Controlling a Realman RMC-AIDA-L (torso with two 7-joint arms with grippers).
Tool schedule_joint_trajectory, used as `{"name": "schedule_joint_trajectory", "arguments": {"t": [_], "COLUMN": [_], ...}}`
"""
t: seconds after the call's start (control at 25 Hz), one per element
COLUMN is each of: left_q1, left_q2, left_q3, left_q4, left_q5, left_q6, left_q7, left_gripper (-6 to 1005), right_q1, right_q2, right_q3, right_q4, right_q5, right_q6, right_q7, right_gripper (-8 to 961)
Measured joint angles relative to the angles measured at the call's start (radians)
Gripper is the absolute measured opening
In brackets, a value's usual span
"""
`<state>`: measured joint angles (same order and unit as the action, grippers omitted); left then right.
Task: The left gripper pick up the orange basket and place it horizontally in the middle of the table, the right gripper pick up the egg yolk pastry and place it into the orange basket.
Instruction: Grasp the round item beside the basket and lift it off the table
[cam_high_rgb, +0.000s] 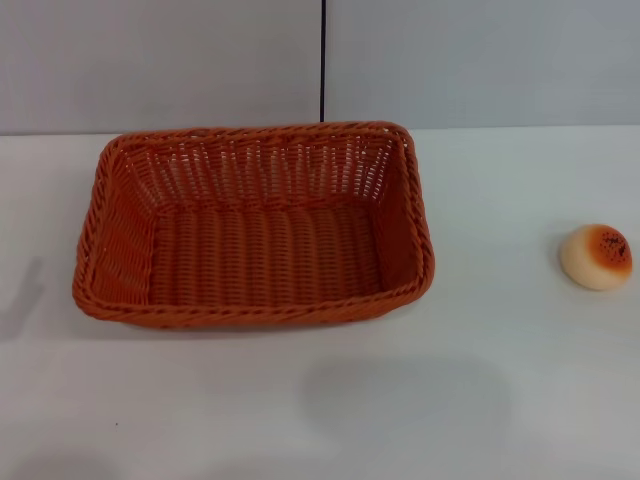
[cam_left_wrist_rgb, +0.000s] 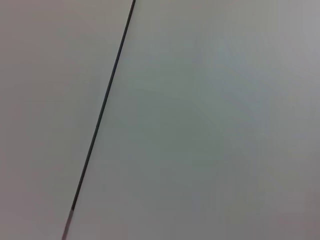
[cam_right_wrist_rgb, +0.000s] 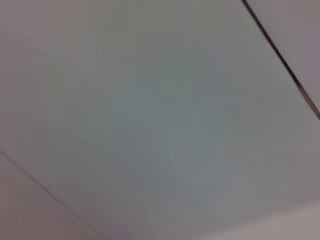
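The orange basket (cam_high_rgb: 253, 228) lies lengthwise across the white table (cam_high_rgb: 480, 400), a little left of the middle, and holds nothing. The egg yolk pastry (cam_high_rgb: 596, 257) sits on the table to the basket's right, near the right edge of the head view, well apart from the basket. Neither gripper shows in any view. Both wrist views show only pale flat surface crossed by a thin dark line.
A grey wall (cam_high_rgb: 160, 60) with a dark vertical seam (cam_high_rgb: 323, 60) runs behind the table's far edge. Faint shadows lie on the table at the left edge and in front of the basket.
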<state>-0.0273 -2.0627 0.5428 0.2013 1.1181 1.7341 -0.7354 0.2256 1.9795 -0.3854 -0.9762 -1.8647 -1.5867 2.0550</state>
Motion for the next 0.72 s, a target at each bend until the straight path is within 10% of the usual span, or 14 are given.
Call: {"name": "schedule_joint_trajectory", "arguments": {"t": [0.28,0.72], "left_q1": [-0.021,-0.022], "left_q2": [-0.001,-0.002], "left_q3": [-0.01,-0.007], "left_q4": [-0.017,-0.095], "left_q5": [0.004,0.007], "left_q6": [-0.001,0.002], "left_q7": [0.054,0.164], "left_gripper": [813,813], "right_q1": [0.201,0.285], "right_q2": [-0.111,-0.112], "right_q3": [0.124,-0.144], "right_q4": [-0.012,0.023], "right_q5": [-0.518,-0.637], "right_q6": [-0.216,-0.066], "right_q7": [0.307,0.415], "right_gripper": [499,496]}}
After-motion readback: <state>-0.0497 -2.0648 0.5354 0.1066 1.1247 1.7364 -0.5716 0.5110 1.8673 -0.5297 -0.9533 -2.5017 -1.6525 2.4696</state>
